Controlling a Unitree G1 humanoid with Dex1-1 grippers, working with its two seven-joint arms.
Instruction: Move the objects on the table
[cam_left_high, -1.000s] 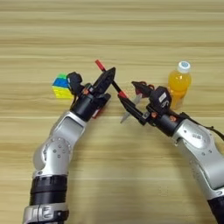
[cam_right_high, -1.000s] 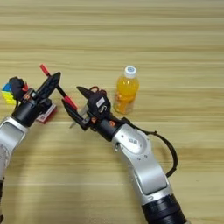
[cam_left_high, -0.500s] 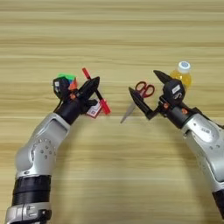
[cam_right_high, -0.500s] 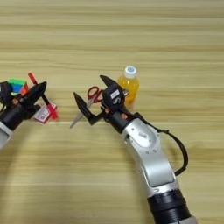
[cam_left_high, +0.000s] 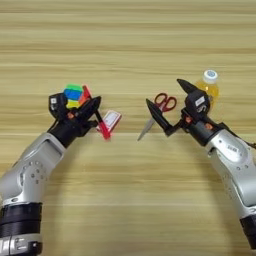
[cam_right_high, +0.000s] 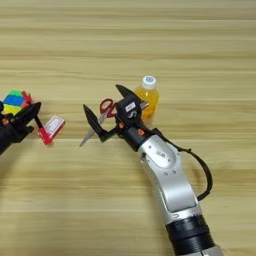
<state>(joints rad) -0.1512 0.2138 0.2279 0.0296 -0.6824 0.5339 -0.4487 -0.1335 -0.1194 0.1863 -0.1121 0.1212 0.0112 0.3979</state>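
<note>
I am looking down on the wooden counter (cam_left_high: 130, 45), which is filling the whole frame. My two arms are coming up from the bottom corners, the left toward the middle left, the right toward the middle right.

The bottle (cam_left_high: 208, 85) is standing upright at the right of centre, just behind my right gripper (cam_left_high: 167, 107). The cube (cam_left_high: 74, 95) is sitting at the middle left, right against my left gripper (cam_left_high: 95, 109).

The red pen is what I judge the next move is turning on. The scissors are lying flat with the red handles up and to the right and the blades pointing down and to the left, so the long axis is running diagonally. They are sitting between the spread fingers of my right gripper, which is released and wide open, one finger reaching left over the blades, the other up beside the bottle. Neither finger is touching them. The right arm is clearly the nearer one.

The red pen (cam_left_high: 101, 125) is slanting down and to the right, and my left gripper is clenching it near its middle; its lower end is reaching the card (cam_left_high: 111, 120), lying flat beside it.
</note>
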